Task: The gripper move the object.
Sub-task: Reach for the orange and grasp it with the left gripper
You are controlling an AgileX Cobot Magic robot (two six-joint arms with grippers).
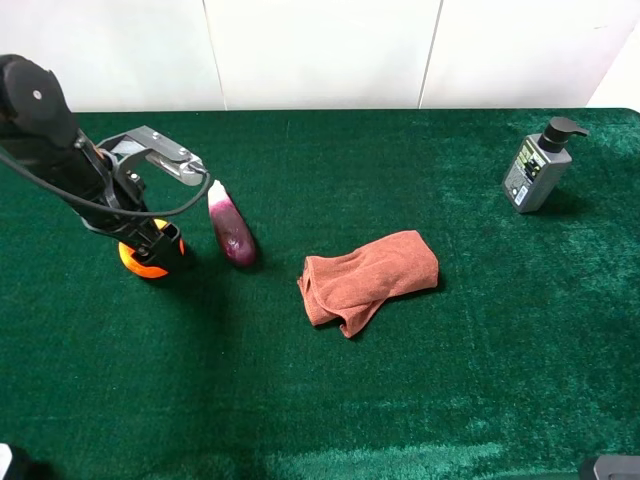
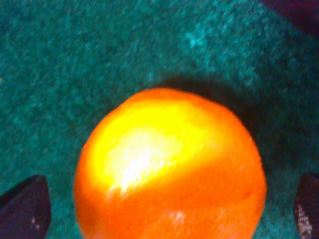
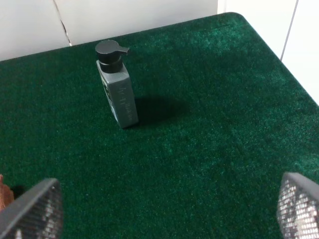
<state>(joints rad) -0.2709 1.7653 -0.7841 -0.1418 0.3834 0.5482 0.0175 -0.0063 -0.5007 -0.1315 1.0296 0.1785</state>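
Observation:
The orange fruit (image 1: 139, 262) sits on the green cloth at the far left, partly hidden under my left gripper (image 1: 152, 245). The left gripper is lowered over it and open. In the left wrist view the glossy fruit (image 2: 169, 164) fills the space between the two black fingertips (image 2: 25, 209), with a gap on each side, and the gripper (image 2: 164, 211) is not touching it. My right gripper (image 3: 164, 206) is open and empty above bare cloth. Only a grey part of the right arm (image 1: 610, 467) shows at the near right corner.
A purple eggplant (image 1: 231, 228) lies just right of the fruit. A rust-brown folded cloth (image 1: 368, 278) lies mid-table. A grey pump bottle (image 1: 538, 168) stands at the back right and also shows in the right wrist view (image 3: 118, 94), near the table edge (image 3: 279, 64).

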